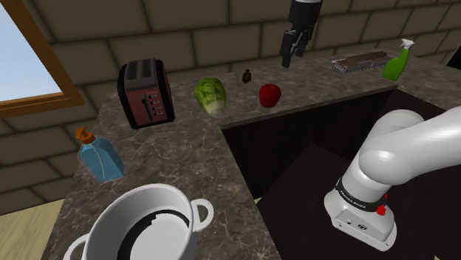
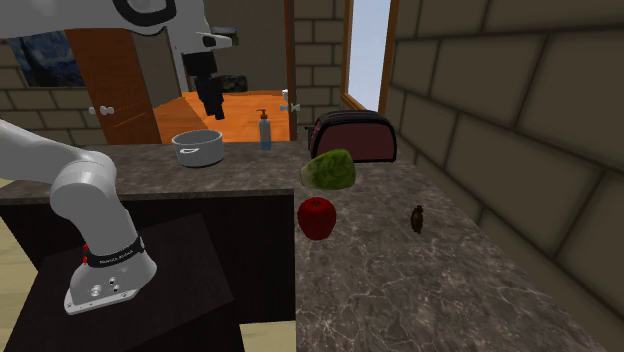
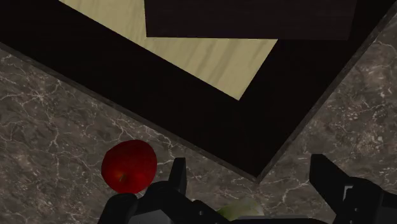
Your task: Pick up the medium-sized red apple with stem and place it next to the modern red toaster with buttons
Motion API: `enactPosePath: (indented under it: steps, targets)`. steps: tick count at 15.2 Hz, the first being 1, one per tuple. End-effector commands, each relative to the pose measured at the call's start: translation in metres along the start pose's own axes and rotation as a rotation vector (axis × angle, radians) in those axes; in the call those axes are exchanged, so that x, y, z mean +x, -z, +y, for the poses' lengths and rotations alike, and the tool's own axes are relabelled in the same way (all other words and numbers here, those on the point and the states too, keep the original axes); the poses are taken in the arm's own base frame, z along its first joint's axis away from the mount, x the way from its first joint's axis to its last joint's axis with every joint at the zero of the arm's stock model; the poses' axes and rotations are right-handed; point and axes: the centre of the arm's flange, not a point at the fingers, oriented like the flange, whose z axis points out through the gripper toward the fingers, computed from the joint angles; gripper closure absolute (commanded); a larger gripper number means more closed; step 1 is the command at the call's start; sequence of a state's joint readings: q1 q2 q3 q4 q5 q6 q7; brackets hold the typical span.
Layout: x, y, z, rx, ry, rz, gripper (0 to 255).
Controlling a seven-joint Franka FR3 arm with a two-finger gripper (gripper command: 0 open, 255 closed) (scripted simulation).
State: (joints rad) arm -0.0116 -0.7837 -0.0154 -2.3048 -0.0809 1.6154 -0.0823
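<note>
The red apple (image 1: 270, 94) sits on the dark marble counter near its inner corner, also in the second exterior view (image 2: 317, 217) and the wrist view (image 3: 129, 166). The red toaster (image 1: 145, 94) stands upright further along toward the shoulder view's left, seen again as the toaster (image 2: 353, 136) by the window. My black gripper (image 1: 293, 46) hangs well above the counter, up and to the right of the apple in the shoulder view; it also shows as the gripper (image 2: 212, 100). In the wrist view the fingers (image 3: 179, 176) stand apart, open and empty, the apple off to one side.
A green cabbage (image 1: 212, 95) lies between apple and toaster. A small brown bottle (image 1: 247, 75) stands by the wall. A blue soap dispenser (image 1: 98, 157) and a white pot (image 1: 140, 225) sit nearer the front. A green spray bottle (image 1: 397, 61) and a tray (image 1: 360, 62) are at far right.
</note>
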Motion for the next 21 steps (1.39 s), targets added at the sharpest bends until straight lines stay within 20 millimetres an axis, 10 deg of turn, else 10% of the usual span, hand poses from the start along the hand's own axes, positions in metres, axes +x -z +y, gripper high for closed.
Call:
enactPosePath:
  steps: [1, 21]
  targets:
    - [0.0, 0.0, 0.0, 0.0, 0.0, 0.0, 0]
    - [0.073, -0.179, 0.16, -0.005, -0.124, 0.253, 0]
